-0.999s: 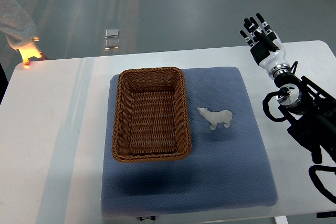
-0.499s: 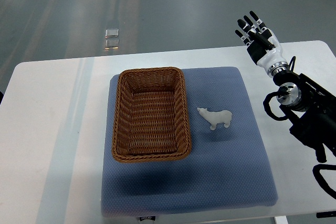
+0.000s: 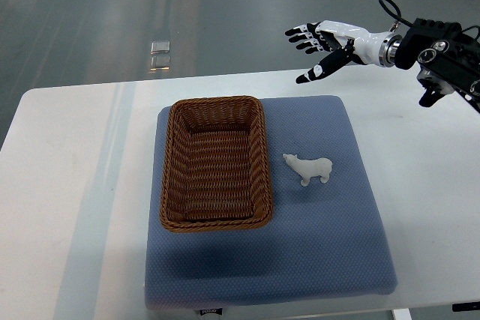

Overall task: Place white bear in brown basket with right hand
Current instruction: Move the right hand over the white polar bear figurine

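Right now your right hand (image 3: 321,39) hangs at about 1 o'clock, beyond the far edge of the surface (image 3: 67,185), fingers spread wide and holding nothing. The white bear (image 3: 309,168) stands on the blue mat (image 3: 315,245), just beside the brown basket (image 3: 215,162) at its 3 o'clock side, apart from the wicker wall.

Watch the descent: the bear is small and low, so a flat, splayed approach probably knocks it over or pushes it across the mat before your fingers close. Come in from the bear's 3 o'clock and a nudge likely drives it against the basket wall, leaving little room for a finger on that side. A light pinch on its smooth back could also let it slip during the lift over the rim.
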